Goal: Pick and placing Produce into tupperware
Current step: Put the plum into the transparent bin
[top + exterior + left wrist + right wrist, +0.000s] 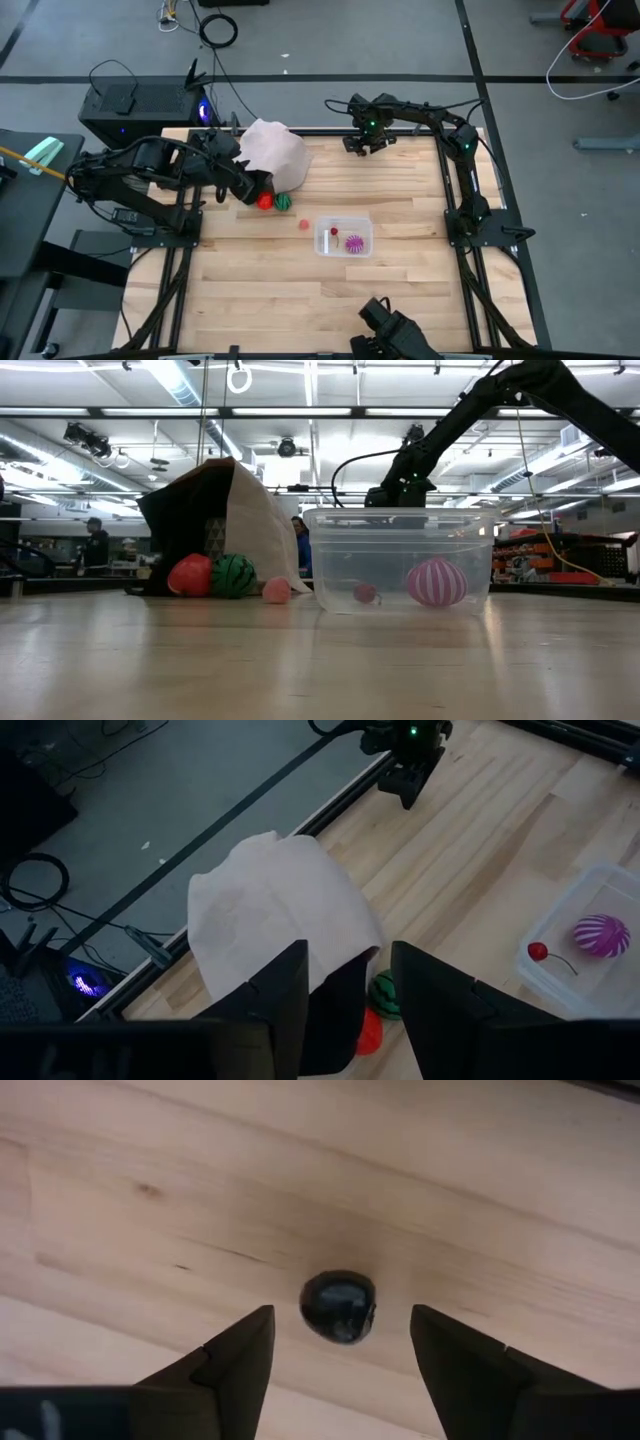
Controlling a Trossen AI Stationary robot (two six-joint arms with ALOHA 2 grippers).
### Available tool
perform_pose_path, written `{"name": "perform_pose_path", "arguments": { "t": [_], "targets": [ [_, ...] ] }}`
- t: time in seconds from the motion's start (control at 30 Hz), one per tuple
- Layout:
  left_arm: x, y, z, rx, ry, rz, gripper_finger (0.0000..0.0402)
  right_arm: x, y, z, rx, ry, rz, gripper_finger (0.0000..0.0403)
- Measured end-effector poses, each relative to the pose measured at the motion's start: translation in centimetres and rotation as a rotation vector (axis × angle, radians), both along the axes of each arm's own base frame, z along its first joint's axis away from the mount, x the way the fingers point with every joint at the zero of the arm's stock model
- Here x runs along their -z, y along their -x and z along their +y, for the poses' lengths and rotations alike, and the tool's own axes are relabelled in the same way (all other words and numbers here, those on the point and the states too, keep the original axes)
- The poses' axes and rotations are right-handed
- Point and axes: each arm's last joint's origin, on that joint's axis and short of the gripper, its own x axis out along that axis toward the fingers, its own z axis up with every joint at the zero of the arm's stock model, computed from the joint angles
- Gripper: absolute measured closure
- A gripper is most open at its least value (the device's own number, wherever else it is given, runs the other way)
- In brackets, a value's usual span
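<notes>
The clear tupperware stands mid-table with a magenta striped ball and a small dark red cherry inside. A red piece, a green one and a small pink one lie on the wood by the mouth of a pale bag. My left gripper is above that mouth, part open. Near the far edge my right gripper points down, open. Its fingers stand on either side of a small dark round piece on the table, without touching it. My left gripper hovers above the bag's open end, coming slanting down from the table's left. The bag's cloth and dark inside show between the two fingers; the fingers do not touch the bag. The bag stands raised like a tent, its lower edge on the table.
A black box sits beyond the table's far left corner, with cables on the floor behind it. Another dark device shows at the near edge. Bare wood lies on all sides of the tupperware.
</notes>
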Motion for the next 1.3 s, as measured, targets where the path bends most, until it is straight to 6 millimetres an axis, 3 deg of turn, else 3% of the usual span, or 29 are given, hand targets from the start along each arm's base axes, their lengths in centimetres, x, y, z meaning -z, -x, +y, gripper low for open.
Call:
{"name": "perform_pose_path", "arguments": {
  "t": [1.3],
  "targets": [
    [0.00,0.00,0.00,-0.002,0.001,-0.001,0.0256,-0.08,-0.28,-0.16,0.008,0.022,-0.027,0.0294]
  ]
}}
